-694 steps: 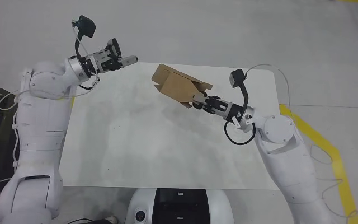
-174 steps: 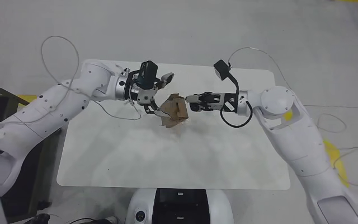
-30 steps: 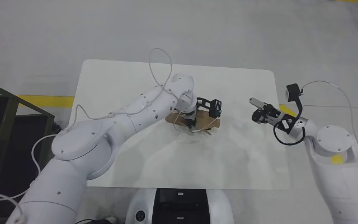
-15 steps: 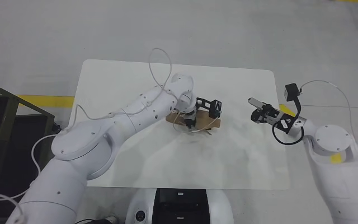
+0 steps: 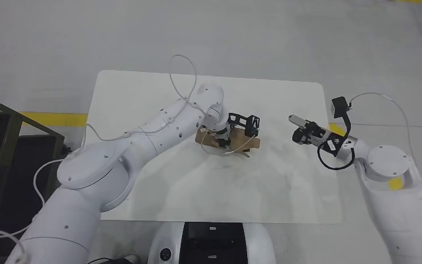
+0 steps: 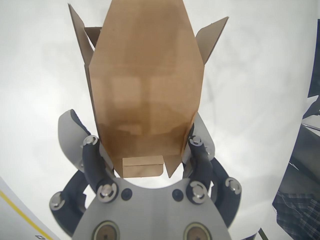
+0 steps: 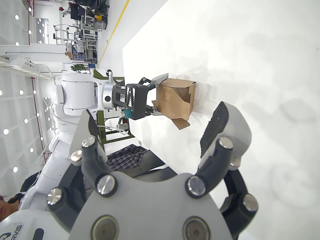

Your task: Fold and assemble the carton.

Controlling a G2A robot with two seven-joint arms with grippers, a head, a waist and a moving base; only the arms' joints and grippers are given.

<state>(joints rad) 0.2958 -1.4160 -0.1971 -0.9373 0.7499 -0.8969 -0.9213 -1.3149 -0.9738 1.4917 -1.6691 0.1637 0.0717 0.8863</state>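
The left gripper (image 6: 136, 123) pinches one end of the brown carton (image 6: 145, 76) between its two fingers near the middle of the white table (image 5: 132, 171). The box's far end meets the tabletop and its side flaps splay outward (one flap juts loose in the right wrist view). Well apart, toward the table's right edge, the right gripper (image 5: 295, 123) hovers with its fingers spread wide, holding nothing and pointing toward the carton.
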